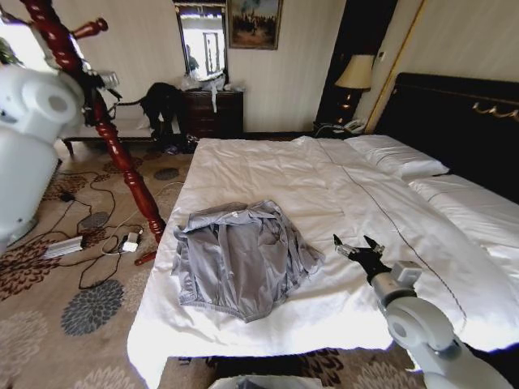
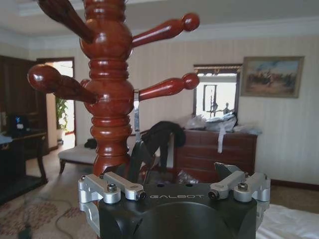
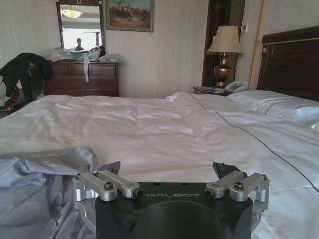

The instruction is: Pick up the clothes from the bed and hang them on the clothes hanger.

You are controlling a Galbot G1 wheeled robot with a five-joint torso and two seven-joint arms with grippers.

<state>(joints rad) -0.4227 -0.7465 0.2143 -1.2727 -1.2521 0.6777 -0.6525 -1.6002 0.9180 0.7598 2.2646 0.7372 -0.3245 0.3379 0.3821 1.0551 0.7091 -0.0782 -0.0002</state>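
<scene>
The clothes [image 1: 239,255], a grey-blue collared shirt, lie crumpled on the near left part of the bed [image 1: 324,186], which has a white duvet. My right gripper [image 1: 357,245] hovers open well above the duvet, a short way right of the shirt. In the right wrist view the shirt [image 3: 40,184] lies beside one side of that gripper [image 3: 167,169], not between its fingers. My left gripper [image 2: 182,167] is raised and open in front of the wooden coat stand [image 2: 107,99]. The black clothes hanger [image 2: 136,144] with its silver hook hangs by the stand, close to one finger.
The coat stand [image 1: 105,121] rises from the carpet left of the bed. Cables and a power strip [image 1: 65,245] lie on the floor there. A dresser [image 1: 212,112] with plastic bags on top stands at the far wall. Pillows [image 1: 397,156], a dark headboard [image 1: 462,121] and a lamp [image 1: 354,74] are on the right.
</scene>
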